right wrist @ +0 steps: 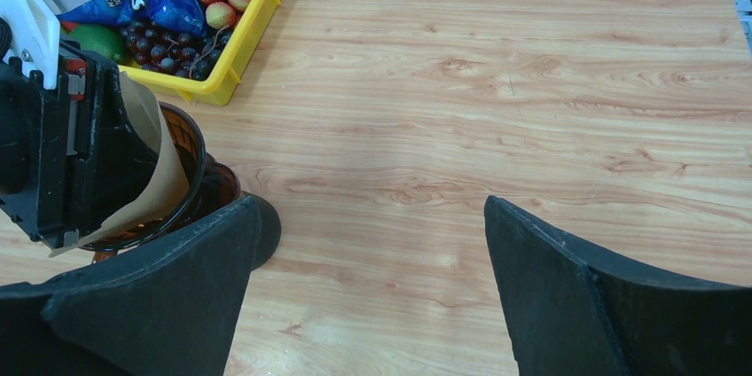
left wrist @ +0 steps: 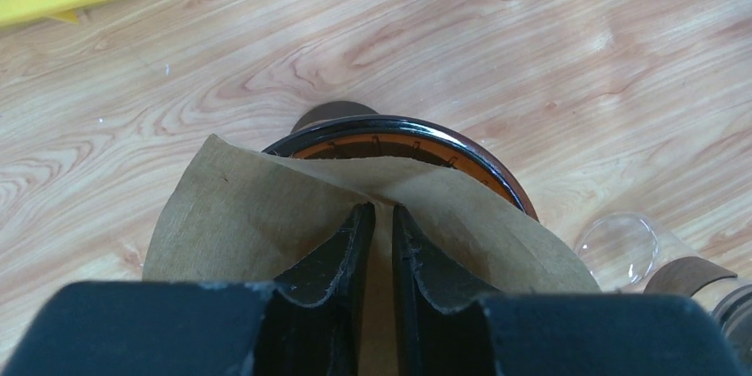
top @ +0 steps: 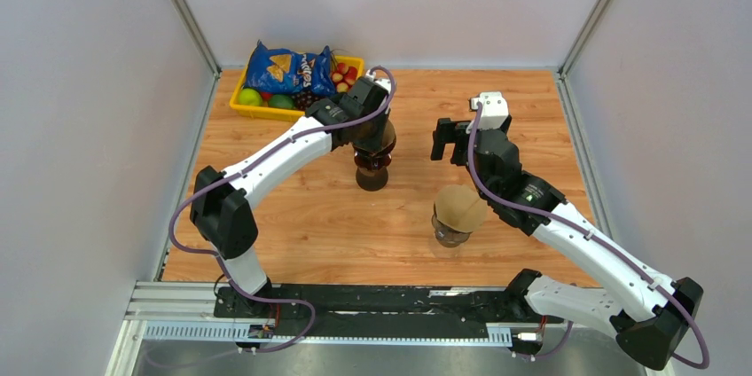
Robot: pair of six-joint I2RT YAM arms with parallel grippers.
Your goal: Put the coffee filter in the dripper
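L claw (left wrist: 382,215) pinched shut, arm extended; R claw (right wrist: 372,209) wide open.

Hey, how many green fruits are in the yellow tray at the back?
2. One green fruit lies in the near left corner of the yellow tray, the other just right of it, both in front of the blue chip bag, which may hide more.

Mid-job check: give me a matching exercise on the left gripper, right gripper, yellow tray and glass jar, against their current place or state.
1 left gripper
2 right gripper
3 yellow tray
4 glass jar

A open, holding nothing
B far-left corner
C shut on the coffee filter at the dripper
D beside the right arm, brown cone on top

Pairs: 1-C, 2-A, 3-B, 4-D
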